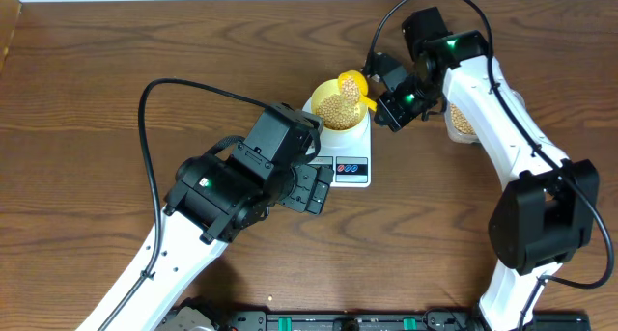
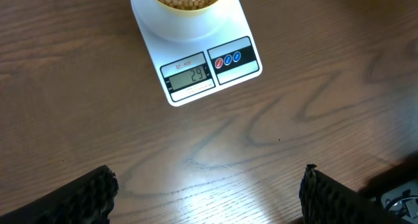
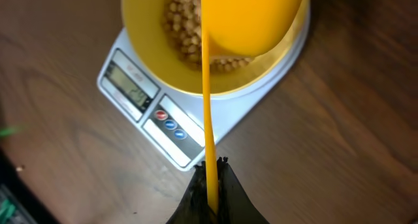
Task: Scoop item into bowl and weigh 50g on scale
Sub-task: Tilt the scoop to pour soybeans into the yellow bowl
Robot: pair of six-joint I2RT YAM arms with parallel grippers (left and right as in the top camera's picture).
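Note:
The white scale [image 1: 350, 157] stands at the table's middle with the pale-yellow bowl [image 1: 336, 107] on it, filled with tan beans [image 1: 335, 103]. In the left wrist view the scale [image 2: 196, 54] reads 29 and the bowl [image 2: 186, 3] is at the top edge. My right gripper [image 1: 384, 104] is shut on the handle of a bright yellow scoop [image 1: 354, 84], whose cup hangs over the bowl's rim. The right wrist view shows the scoop [image 3: 251, 18] above the beans [image 3: 186, 28] in the bowl [image 3: 140, 48], with my jaws [image 3: 212, 172] clamped on the handle. My left gripper [image 2: 209, 191] is open over bare wood in front of the scale.
A clear tub of beans [image 1: 462, 121] sits to the right of the scale, partly hidden behind the right arm. The left arm's body [image 1: 241, 177] reaches close to the scale's left front corner.

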